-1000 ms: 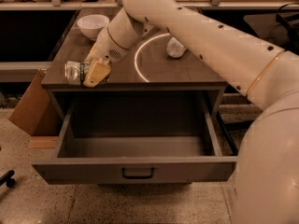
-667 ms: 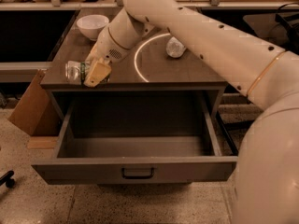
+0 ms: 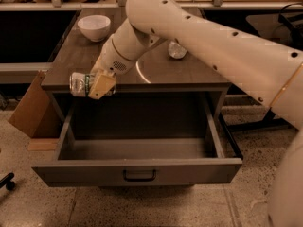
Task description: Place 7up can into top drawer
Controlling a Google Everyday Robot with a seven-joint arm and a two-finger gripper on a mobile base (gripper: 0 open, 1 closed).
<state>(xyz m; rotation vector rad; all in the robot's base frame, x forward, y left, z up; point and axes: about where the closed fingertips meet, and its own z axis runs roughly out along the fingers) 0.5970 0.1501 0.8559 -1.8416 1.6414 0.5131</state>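
My gripper point(image 3: 97, 85) is shut on the 7up can point(image 3: 80, 84), a silvery can with green lettering held on its side. It hangs just past the front left edge of the cabinet top, above the left end of the open top drawer point(image 3: 137, 148). The drawer is pulled fully out, grey and empty inside, with a dark pull handle point(image 3: 139, 175) at the centre of its front panel. My white arm reaches in from the lower right across the cabinet top.
A white round bowl point(image 3: 94, 26) stands at the back left of the cabinet top point(image 3: 189, 70). A clear plastic bottle point(image 3: 177, 49) lies at the right. A cardboard box point(image 3: 33, 109) leans on the floor left of the cabinet. A dark chair base point(image 3: 5, 181) shows at far left.
The gripper with the can has moved forward and down, from over the left edge of the cabinet top to just past its front edge, above the open drawer.
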